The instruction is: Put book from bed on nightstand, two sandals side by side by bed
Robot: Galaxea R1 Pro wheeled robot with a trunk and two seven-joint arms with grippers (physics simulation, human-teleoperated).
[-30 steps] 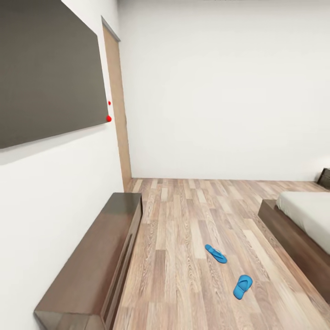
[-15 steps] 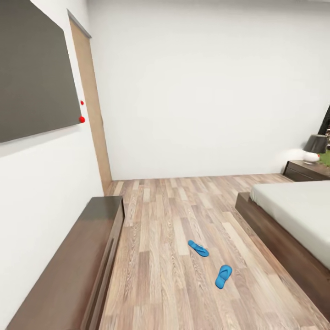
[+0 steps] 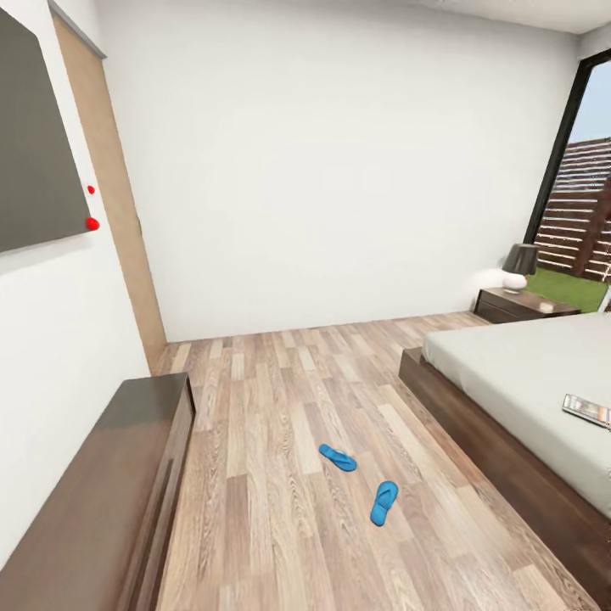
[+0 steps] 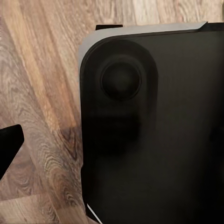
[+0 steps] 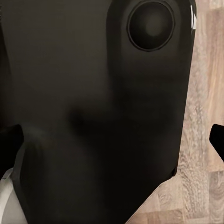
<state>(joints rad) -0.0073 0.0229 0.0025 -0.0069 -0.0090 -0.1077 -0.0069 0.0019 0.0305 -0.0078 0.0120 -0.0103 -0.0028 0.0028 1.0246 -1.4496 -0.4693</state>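
Two bright blue sandals lie apart on the wood floor, one farther off and one nearer, both angled differently and well short of the bed. The bed runs along the right with a pale grey mattress. The book lies flat on the mattress at the picture's right edge. A dark nightstand stands beyond the bed by the window. In each wrist view a dark rounded part of my own body hangs over floor planks, with one black fingertip at the frame's edge in the left view and two in the right, one at each side.
A long low dark cabinet lines the left wall under a dark wall screen. A wooden door is beyond it. A dark-shaded lamp stands on the nightstand. A tall window is at the far right. Open floor lies between cabinet and bed.
The head view has swung to the right: cabinet, screen and sandals slid left in the picture, and the nightstand, window, more of the bed and the book came into view.
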